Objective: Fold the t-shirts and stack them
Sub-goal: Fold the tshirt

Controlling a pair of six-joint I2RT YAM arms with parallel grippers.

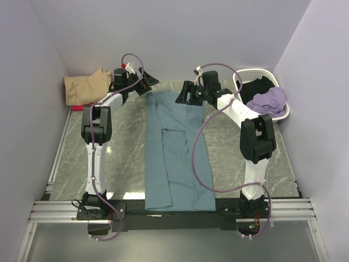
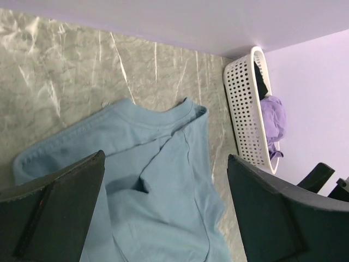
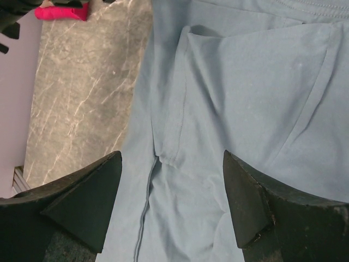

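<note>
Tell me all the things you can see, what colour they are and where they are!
blue shirt: one, dusty teal-blue, folded into a long strip down the middle of the table
tan shirt: one, tan, folded in the far left corner
basket: one, white, far right corner
lilac cloth: one, lilac, in the basket
black cloth: one, black, in the basket behind the lilac cloth
table: one, grey marbled, under it all
left arm: one, black and white, jaws open over the blue shirt's neck end
right arm: one, black and white, jaws open over the blue shirt
</note>
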